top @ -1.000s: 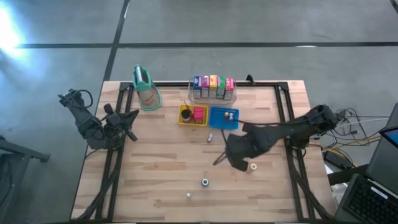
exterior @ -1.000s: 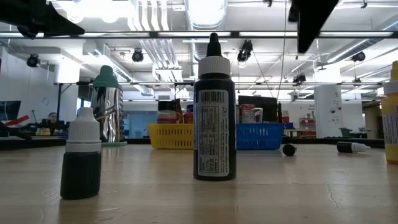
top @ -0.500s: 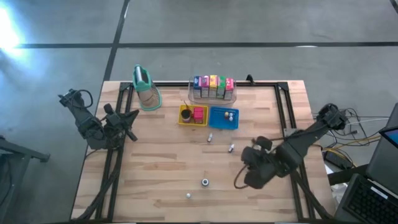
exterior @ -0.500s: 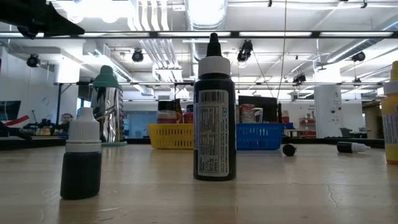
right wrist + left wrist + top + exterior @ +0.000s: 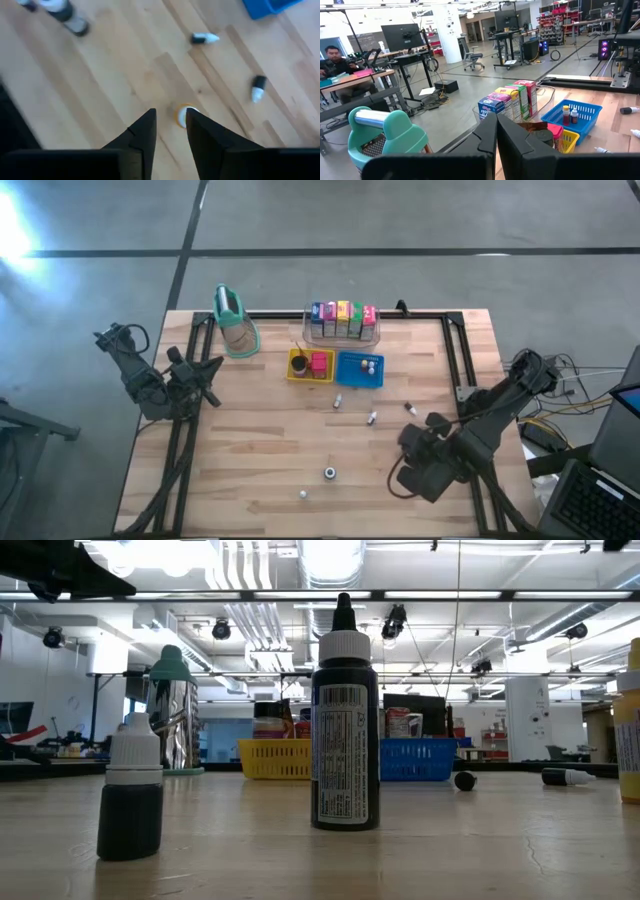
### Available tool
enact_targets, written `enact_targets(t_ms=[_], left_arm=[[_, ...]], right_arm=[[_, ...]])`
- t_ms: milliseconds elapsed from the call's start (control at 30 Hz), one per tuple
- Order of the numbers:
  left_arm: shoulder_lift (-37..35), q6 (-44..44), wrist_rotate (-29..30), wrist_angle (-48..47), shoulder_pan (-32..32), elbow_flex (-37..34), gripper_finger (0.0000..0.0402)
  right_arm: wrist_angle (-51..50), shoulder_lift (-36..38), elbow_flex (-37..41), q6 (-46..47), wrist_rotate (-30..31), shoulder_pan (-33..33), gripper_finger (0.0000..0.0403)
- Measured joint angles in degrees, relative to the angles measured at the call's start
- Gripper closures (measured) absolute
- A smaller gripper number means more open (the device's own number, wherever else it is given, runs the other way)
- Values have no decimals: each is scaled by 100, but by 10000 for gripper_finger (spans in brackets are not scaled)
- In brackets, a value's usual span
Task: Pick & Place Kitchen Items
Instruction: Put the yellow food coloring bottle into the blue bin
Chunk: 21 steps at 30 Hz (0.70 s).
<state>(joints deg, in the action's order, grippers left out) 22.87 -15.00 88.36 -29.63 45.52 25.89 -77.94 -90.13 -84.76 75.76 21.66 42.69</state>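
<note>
The colourful cartons (image 5: 343, 320) stood in a row in the clear bin (image 5: 374, 336) at the table's far edge, behind the yellow tray (image 5: 296, 368) and blue tray (image 5: 347, 372). Small bottles (image 5: 371, 418) lay scattered mid-table. The right gripper (image 5: 407, 482) hovered near the front right, fingers slightly parted, empty; the left gripper (image 5: 212, 367) waited clenched at the left edge

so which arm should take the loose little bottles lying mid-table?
Right. Its claw hangs open over the mid-table boards, a small yellow-and-white piece just past its fingertips and a lying dropper bottle close ahead. The left claw sits shut at the table's left edge, far from them.
</note>
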Motion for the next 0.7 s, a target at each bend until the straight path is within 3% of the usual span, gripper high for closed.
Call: enact_targets(t_ms=[367,533,700], left_arm=[[0,0,2,0,-2,0,387],[0,0,1,1,-1,0,387],[0,0,1,0,-1,0,387]], right_arm=[[-147,134,864,720,-70,155,229],[-132,504,1309,1374,22,421,215],[503,800,1998,1866,392,686,206]])
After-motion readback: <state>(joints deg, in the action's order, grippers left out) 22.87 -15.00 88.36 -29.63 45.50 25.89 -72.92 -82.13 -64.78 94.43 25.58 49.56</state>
